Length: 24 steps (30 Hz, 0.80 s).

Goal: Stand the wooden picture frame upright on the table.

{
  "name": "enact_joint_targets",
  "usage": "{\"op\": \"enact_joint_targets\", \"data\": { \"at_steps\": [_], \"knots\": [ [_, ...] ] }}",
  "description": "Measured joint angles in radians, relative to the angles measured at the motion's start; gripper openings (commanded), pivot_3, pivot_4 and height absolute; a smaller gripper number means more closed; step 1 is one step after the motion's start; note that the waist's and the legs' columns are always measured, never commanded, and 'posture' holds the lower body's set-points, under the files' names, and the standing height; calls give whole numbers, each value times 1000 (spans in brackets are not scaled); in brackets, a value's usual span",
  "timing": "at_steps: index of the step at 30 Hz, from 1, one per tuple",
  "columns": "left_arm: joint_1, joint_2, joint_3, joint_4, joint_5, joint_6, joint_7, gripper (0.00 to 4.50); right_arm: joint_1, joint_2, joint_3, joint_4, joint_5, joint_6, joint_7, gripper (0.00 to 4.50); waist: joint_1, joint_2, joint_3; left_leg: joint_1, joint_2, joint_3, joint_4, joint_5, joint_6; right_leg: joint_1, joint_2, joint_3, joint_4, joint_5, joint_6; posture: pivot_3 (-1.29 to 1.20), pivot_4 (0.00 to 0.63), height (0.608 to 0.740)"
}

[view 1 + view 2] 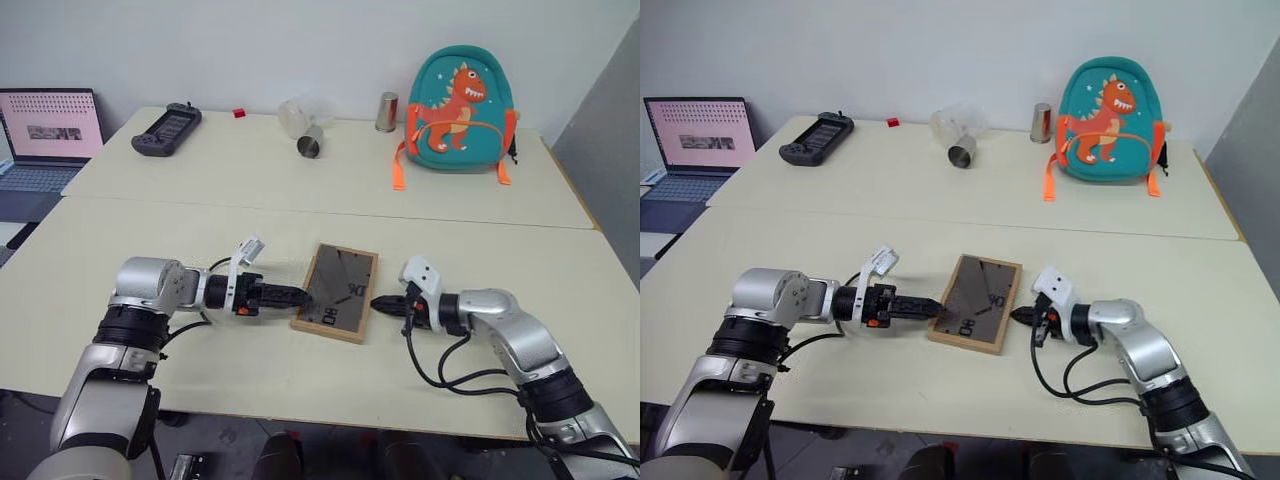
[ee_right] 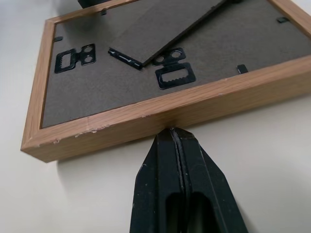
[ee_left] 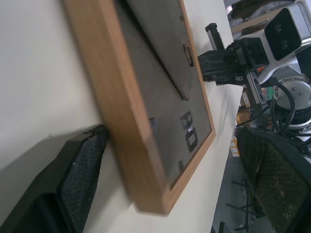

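Note:
The wooden picture frame [image 1: 338,290] lies face down on the table [image 1: 200,230], its dark back panel up and its stand [image 2: 165,29] partly lifted. My left gripper [image 1: 300,297] is open at the frame's left edge. One finger [image 3: 73,184] rests on the table against the wood, and the other [image 3: 272,179] hangs over the back panel. My right gripper [image 1: 378,303] is shut, with its tips [image 2: 172,136] touching the frame's right edge [image 2: 160,114]. Black hanger clips [image 2: 170,75] show on the back.
At the back of the table stand a teal dinosaur backpack [image 1: 460,110], a metal tumbler [image 1: 387,112], a tipped metal cup [image 1: 310,147], a black game controller [image 1: 167,130] and a small red piece [image 1: 239,113]. A laptop [image 1: 45,135] sits far left.

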<state>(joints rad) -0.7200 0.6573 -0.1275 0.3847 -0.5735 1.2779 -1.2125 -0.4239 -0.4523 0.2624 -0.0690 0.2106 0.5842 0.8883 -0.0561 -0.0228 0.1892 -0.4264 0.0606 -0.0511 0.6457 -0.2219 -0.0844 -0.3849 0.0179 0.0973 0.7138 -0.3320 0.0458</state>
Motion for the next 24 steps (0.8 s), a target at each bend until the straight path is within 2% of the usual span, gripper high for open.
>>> {"op": "enact_joint_targets", "data": {
  "at_steps": [7,13,16,23,24],
  "knots": [
    [4,-18,-5,-10,-7,-16,-6,4490,-42,37,15,13,-2,3,-20,0,2,0,0,0,0,0,0,0,0,0,0,0,0,0,0,0,150,740],
    [26,-26,-12,-33,-18,-29,-20,3440,-42,38,19,36,-16,-3,-22,0,1,0,0,0,0,0,0,0,0,0,0,0,0,0,0,0,150,740],
    [28,-28,9,-33,-32,-27,-19,2695,-37,38,19,36,-23,-9,-21,0,1,0,0,0,0,0,0,0,0,0,0,0,0,0,0,0,150,740],
    [41,-37,37,-50,-62,-11,1,1319,-36,33,16,48,-31,-21,-19,0,0,0,0,0,0,0,0,0,0,0,0,0,0,0,0,0,150,740],
    [41,-37,38,-62,-64,-5,3,1280,-36,31,14,51,-31,-22,-18,0,0,0,0,0,0,0,0,0,0,0,0,0,0,0,0,0,150,740]
  ]
}}
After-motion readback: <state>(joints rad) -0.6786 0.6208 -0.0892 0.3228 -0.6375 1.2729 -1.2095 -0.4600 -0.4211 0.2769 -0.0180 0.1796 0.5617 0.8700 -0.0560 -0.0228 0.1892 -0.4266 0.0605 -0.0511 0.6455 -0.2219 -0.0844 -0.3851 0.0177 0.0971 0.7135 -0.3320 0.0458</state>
